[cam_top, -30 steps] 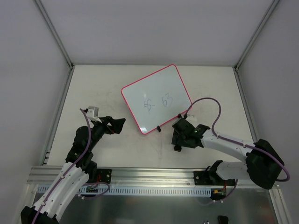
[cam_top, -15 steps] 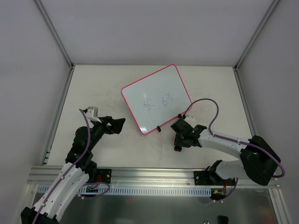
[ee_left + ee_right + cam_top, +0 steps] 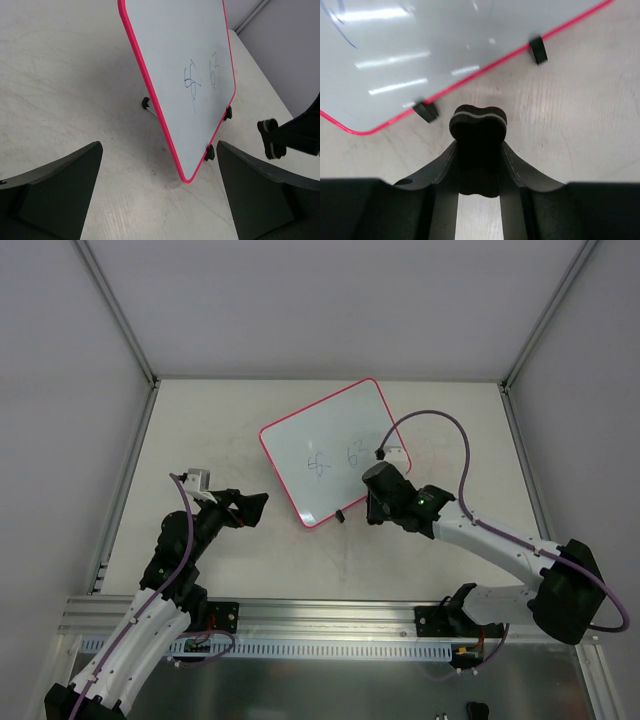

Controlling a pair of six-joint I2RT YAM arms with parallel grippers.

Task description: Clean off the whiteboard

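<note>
R claw [image 3: 370,508]: pinching a small black eraser block [image 3: 478,122] betw. both fingers. The block has a thin pale layer across its end. Claw + block sit just off the whiteboard [image 3: 335,450], beside its near-right edge, i.e. the edge w/ the two black clips [image 3: 426,111]. Along that edge the block is betw. the two clips, not over the white face. Can't tell whether the block touches the surface [image 3: 200,420].

L claw [image 3: 253,510]: spread wide. It is left of the whiteboard's near corner, apart from it, pointing toward it.

Whiteboard: stands propped at a slant on the surface betw. the two claws and beyond them, rotated so its near corner points at the arm bases.
- Pink-red rim, rounded corners.
- Glossy white face, w/ light streaks in R wrist view.
- Faint blue marks [image 3: 320,466] in two groups on the face, in the half nearer the clip edge; not erased.
- In top view the R arm covers part of the clip edge and one clip.

L wrist view: a small black piece [image 3: 145,103] shows under the whiteboard's left edge. Can't tell what it is.

Purple cable [image 3: 445,425] arcs from the R wrist out to the right of the whiteboard.
</note>
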